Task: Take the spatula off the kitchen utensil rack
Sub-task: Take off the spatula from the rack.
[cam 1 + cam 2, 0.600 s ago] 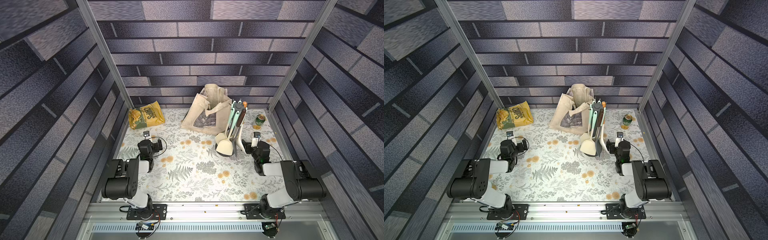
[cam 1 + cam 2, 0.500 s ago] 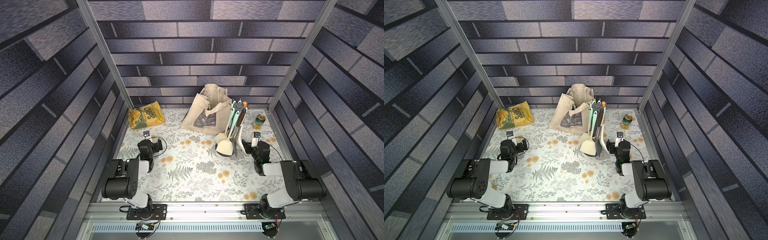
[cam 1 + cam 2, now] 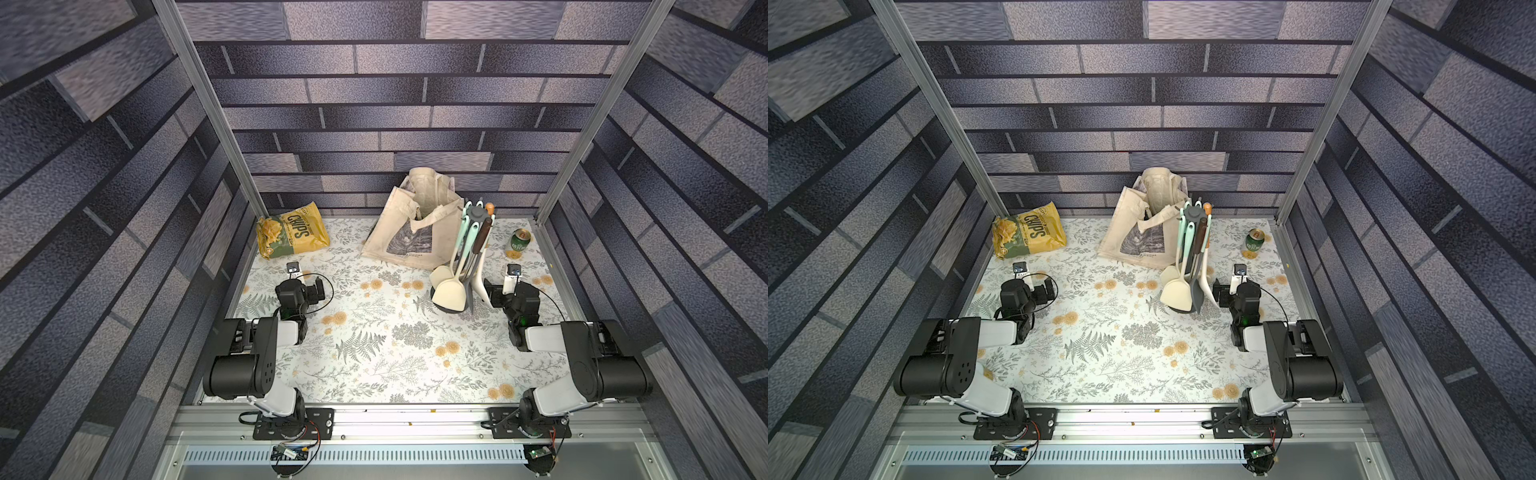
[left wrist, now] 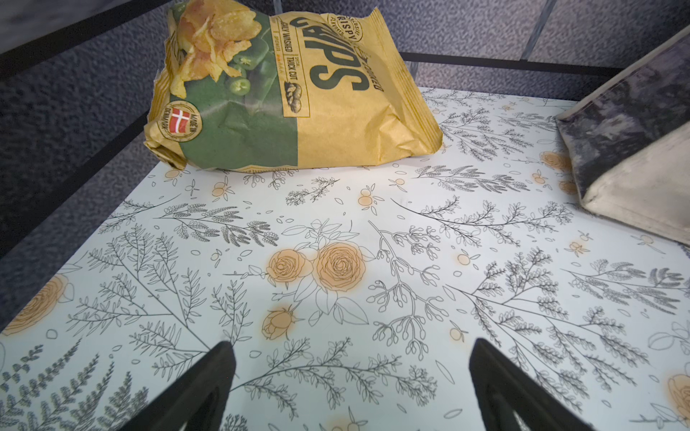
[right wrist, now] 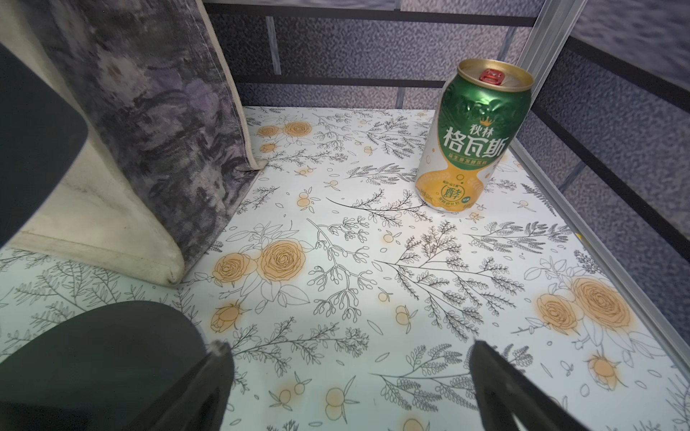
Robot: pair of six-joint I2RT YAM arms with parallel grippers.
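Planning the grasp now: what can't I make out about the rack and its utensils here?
Hook seats atop the kitchen utensil rack: too small, both top views.
Rack base: mostly hidden by the utensil heads, top views.
Right wrist view: rack is a dark blur cut by the edge; handles out of frame.
Left wrist view: no rack.
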